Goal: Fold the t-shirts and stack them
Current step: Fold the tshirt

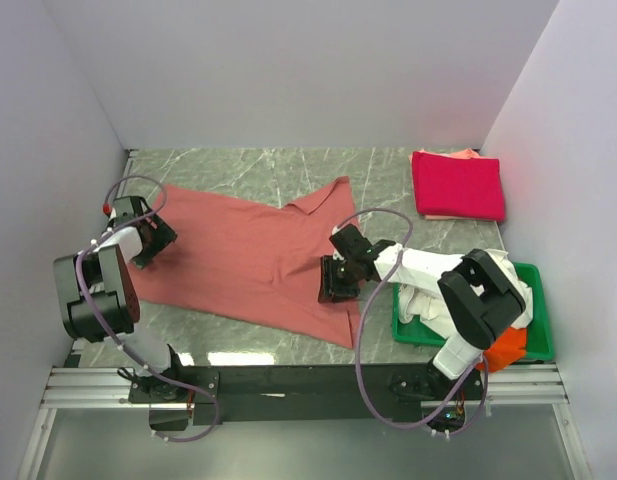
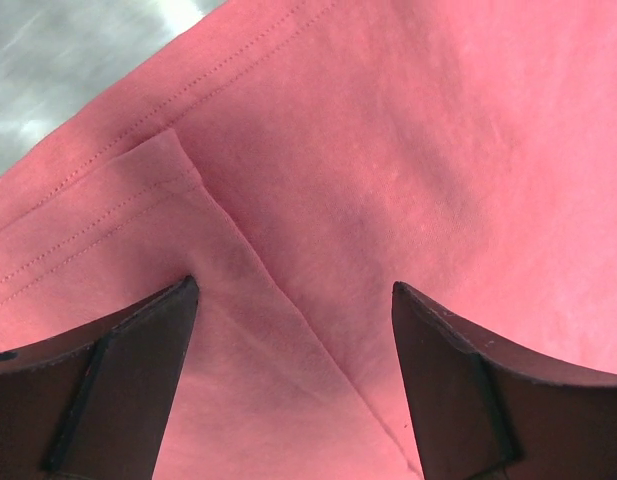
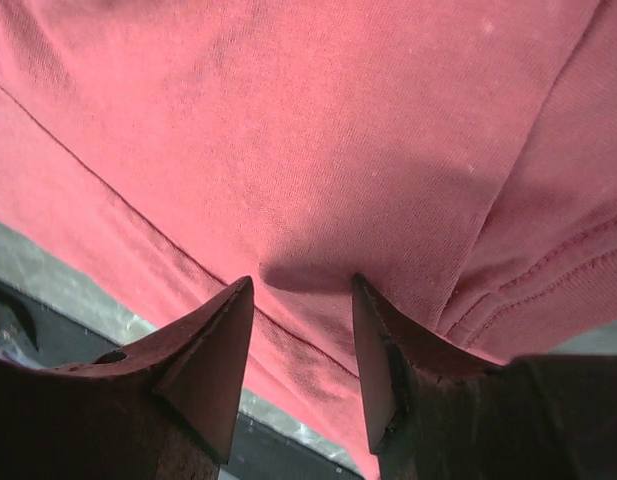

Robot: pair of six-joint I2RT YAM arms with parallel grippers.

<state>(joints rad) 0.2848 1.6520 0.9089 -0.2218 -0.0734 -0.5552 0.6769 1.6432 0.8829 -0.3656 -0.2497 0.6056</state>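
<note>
The large salmon-red t-shirt (image 1: 248,255) lies spread, with wrinkles, across the middle of the table. My left gripper (image 1: 148,240) is open at the shirt's left edge, low over a folded-over hemmed flap (image 2: 138,230), with nothing between its jaws (image 2: 295,290). My right gripper (image 1: 340,278) is open on the shirt's right part near the front hem, its tips pressed down on the cloth (image 3: 303,280). A folded crimson-pink t-shirt (image 1: 458,185) lies at the back right on a paler orange one. White (image 1: 428,300) and orange (image 1: 506,350) shirts sit in the tray.
A green plastic tray (image 1: 538,300) stands at the right front, under my right arm. White walls close in the left, back and right. The table's front edge and black rail show in the right wrist view (image 3: 48,290).
</note>
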